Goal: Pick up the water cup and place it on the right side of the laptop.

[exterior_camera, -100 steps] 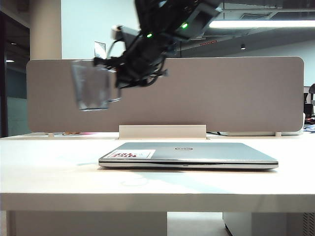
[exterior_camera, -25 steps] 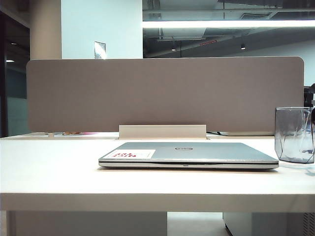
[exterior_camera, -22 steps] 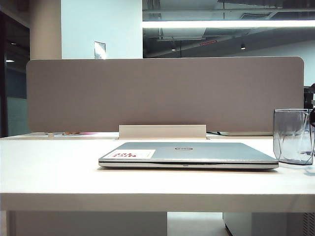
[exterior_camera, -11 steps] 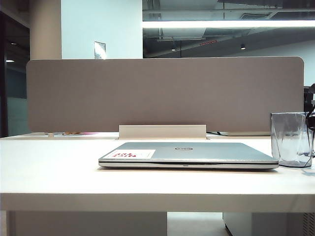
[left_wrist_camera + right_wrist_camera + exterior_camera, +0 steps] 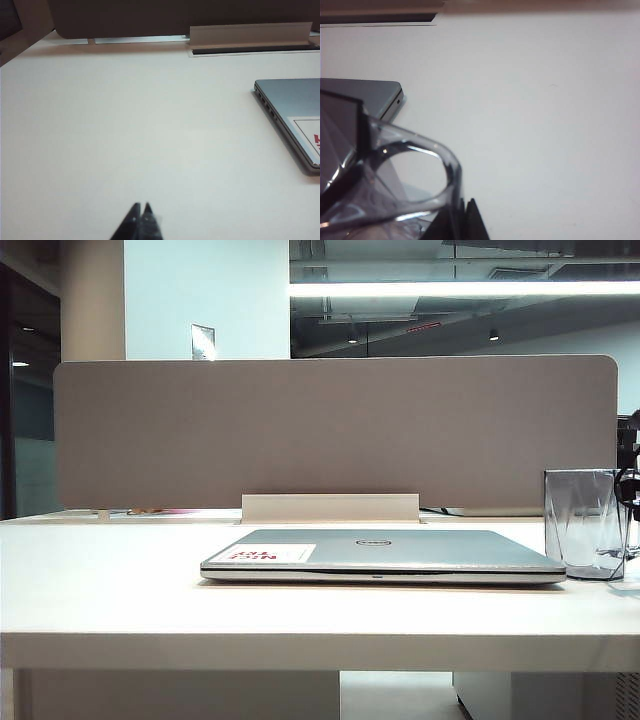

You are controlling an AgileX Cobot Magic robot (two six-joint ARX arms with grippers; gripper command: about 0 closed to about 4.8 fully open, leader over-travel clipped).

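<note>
Since a second earlier the water cup had sunk and edged toward the laptop | right gripper pinched shut on its handle, cup just beyond the fingertips | left gripper closed, empty, laptop well off its tips | risk: releasing early could tip the cup against the laptop.

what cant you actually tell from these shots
- Right claw: the right wrist view's edge cuts off all but its shut tips at the water cup handle; the exterior view shows only dark bits at its right edge.
- Cup base: whether it rests on the table is unclear through the glass.
- Laptop sticker print: too small to read.
- Left claw: only shut tips show in the left wrist view; absent from the exterior view.
</note>
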